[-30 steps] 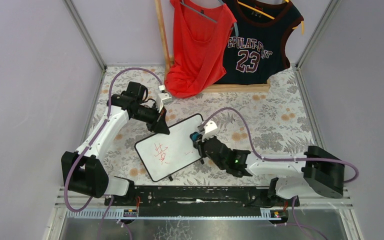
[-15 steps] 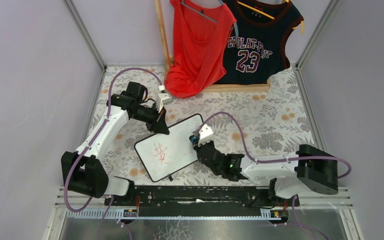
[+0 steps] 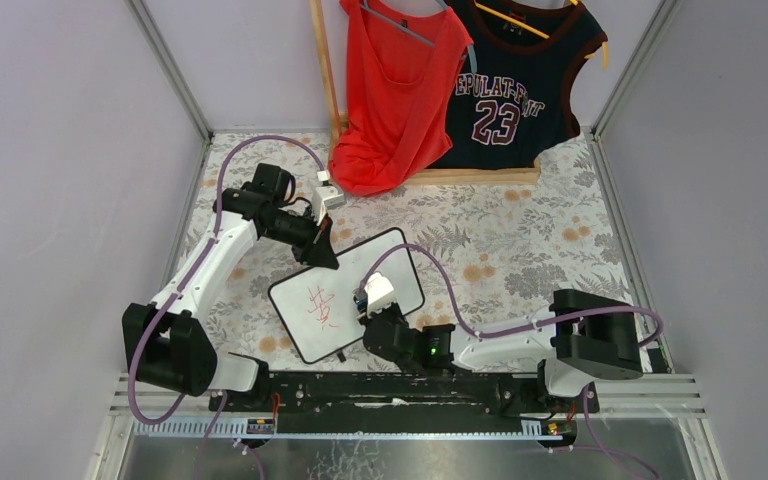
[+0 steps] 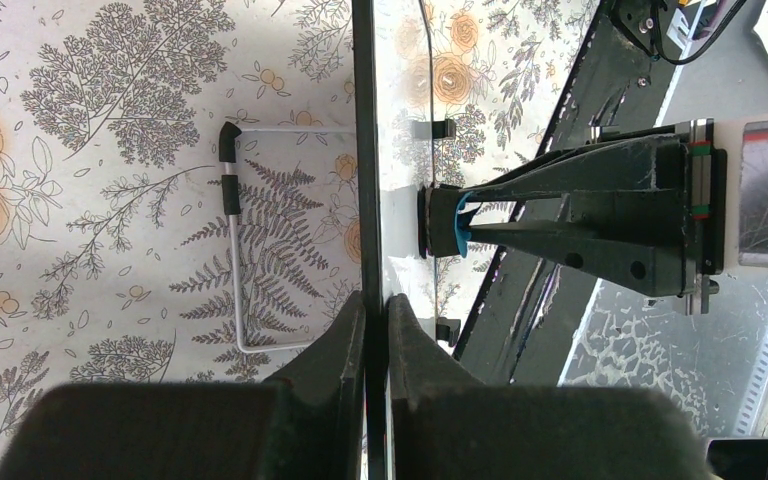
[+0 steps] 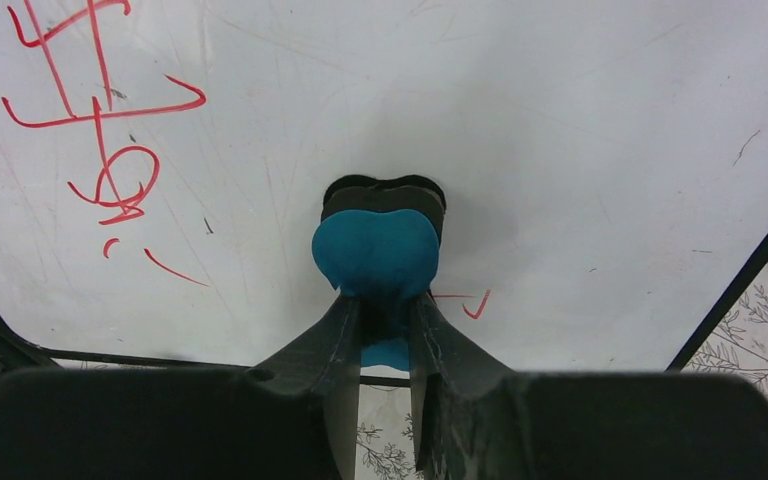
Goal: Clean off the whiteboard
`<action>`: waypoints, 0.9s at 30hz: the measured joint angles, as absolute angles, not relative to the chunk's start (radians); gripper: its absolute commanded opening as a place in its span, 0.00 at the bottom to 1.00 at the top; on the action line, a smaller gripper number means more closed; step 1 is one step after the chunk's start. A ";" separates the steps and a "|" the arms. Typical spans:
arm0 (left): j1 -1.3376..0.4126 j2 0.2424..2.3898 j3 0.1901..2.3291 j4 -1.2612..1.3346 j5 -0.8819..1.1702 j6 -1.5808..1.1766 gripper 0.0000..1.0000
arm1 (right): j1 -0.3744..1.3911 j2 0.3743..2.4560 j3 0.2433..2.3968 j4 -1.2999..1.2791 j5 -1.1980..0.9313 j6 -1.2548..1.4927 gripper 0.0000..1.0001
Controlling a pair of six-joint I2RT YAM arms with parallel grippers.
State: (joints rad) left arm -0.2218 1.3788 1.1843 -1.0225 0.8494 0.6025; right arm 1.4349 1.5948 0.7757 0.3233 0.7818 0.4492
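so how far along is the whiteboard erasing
Done: the left gripper is clamped on the edge of the whiteboard, and the right gripper holds a blue eraser. In hand: the eraser sits against a bare part of the board, beside the red writing. Left: all of that writing, plus a small red tick near the eraser.

The top camera looks down from high behind, while 2 close wrist cameras both face the whiteboard (image 3: 345,282).

Lilac walls (image 3: 60,150), floral tablecloth (image 3: 535,230), wooden clothes rack (image 3: 472,177)
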 measured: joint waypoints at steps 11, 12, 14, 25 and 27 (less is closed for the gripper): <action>-0.222 1.378 1.183 -1.019 0.857 0.603 0.00 | 1.372 1.457 0.609 0.309 0.771 0.535 0.00; -0.222 1.378 1.183 -1.019 0.858 0.603 0.00 | 1.364 1.439 0.592 0.291 0.776 0.539 0.00; -0.222 1.378 1.183 -1.019 0.858 0.603 0.00 | 1.353 1.417 0.573 0.269 0.787 0.546 0.00; -0.221 1.377 1.183 -1.022 0.855 0.602 0.00 | 1.350 1.484 0.662 0.182 0.803 0.506 0.00; -0.220 1.375 1.182 -1.024 0.849 0.602 0.00 | 1.367 1.529 0.717 0.143 0.824 0.479 0.00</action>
